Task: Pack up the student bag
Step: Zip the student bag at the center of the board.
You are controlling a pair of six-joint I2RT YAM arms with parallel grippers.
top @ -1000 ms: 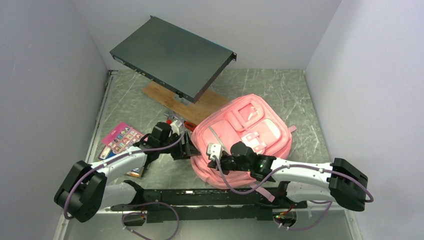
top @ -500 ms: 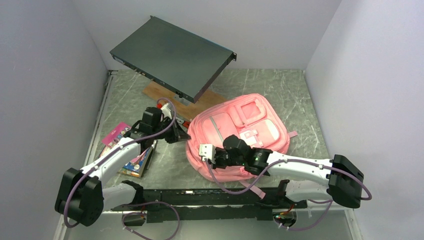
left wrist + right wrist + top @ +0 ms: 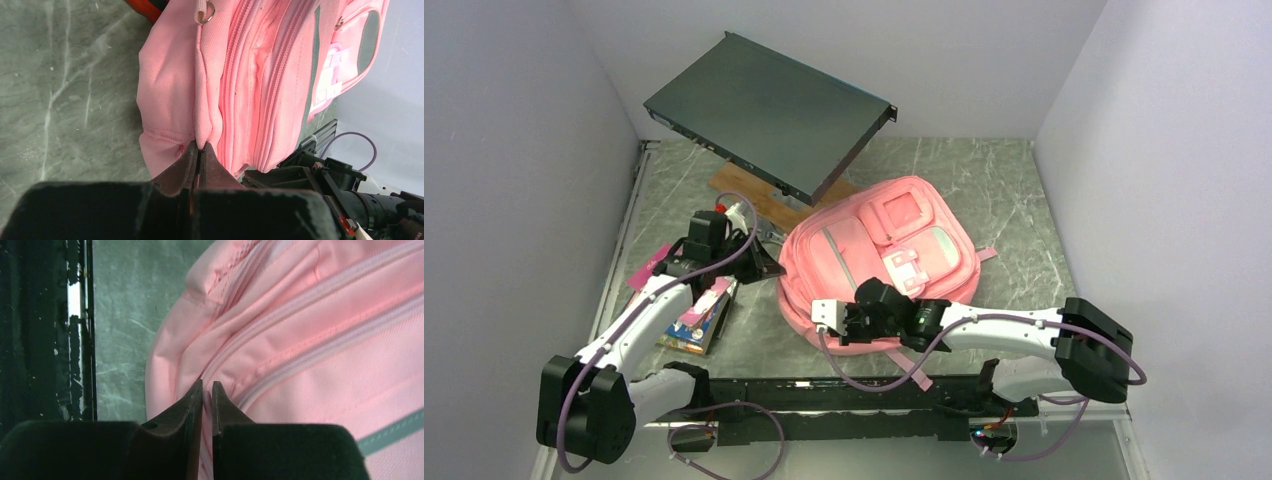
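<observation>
My left fingers (image 3: 200, 150) are pressed together on a fold of pink fabric at the side edge of the student bag (image 3: 260, 75) — the cloth rises straight out of the tips. My right fingers (image 3: 207, 390) are all but closed, pinching the bag's fabric beside a zip line at its near edge. Just left of those tips is bare tabletop (image 3: 125, 315), then a black rail (image 3: 40, 340). The bag lies on the tabletop with its front pockets up, stretching away from both pairs of fingers. Past my left tips a metal ring (image 3: 207, 7) hangs at the bag's far edge, with an orange thing (image 3: 147, 6) just beside it. Farther off — behind the bag — a wooden board (image 3: 754, 195) lies on the tabletop, and a dark flat box (image 3: 769, 110) sits tilted above it.
</observation>
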